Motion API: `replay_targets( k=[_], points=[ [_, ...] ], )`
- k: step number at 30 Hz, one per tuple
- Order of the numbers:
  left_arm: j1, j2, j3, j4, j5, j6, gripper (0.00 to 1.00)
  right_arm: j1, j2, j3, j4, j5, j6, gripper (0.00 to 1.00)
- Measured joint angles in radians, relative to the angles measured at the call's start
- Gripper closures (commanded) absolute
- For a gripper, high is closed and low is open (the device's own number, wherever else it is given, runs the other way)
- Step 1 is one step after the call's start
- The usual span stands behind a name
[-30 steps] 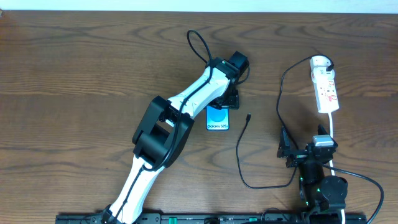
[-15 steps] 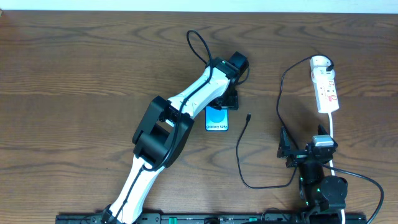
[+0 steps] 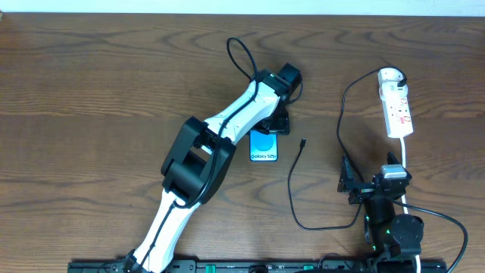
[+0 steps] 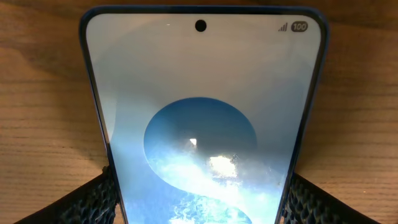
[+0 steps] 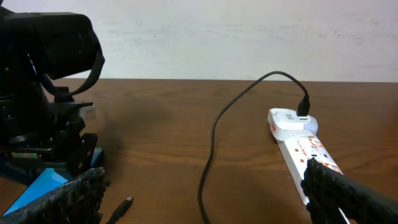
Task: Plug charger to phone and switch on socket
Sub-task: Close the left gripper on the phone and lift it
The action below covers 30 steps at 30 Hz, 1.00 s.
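The phone (image 3: 264,144) lies on the table with its cyan screen up and fills the left wrist view as a phone (image 4: 202,124). My left gripper (image 3: 276,125) reaches over its far end, and in the wrist view the left gripper (image 4: 199,202) has one mesh finger pressed against each long edge. The charger (image 3: 291,182) is a thin black cable; its small tip (image 3: 302,142) lies loose on the wood right of the phone, and its black plug (image 3: 399,78) sits in the socket (image 3: 397,106). My right gripper (image 3: 370,182) stands open near the front, nothing held.
The socket's white cord (image 3: 405,159) runs forward past my right arm's base. In the right wrist view the charger cable (image 5: 211,149) crosses the wood ahead, with the socket (image 5: 305,146) to the right and the tip (image 5: 124,204) at the lower left. A pale wall stands behind the table.
The phone has shifted very slightly to the left under my left gripper, whose jaws have drawn in a touch. The right arm and the cable have not moved.
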Motion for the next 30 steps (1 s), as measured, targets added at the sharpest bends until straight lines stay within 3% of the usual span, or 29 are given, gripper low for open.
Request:
replay_targets(
  k=[30],
  points=[
    [0.0,-0.056,-0.017,-0.032,0.071,0.0,0.19,0.0,0.0,0.0,0.0,0.0,0.0,0.01]
  ],
)
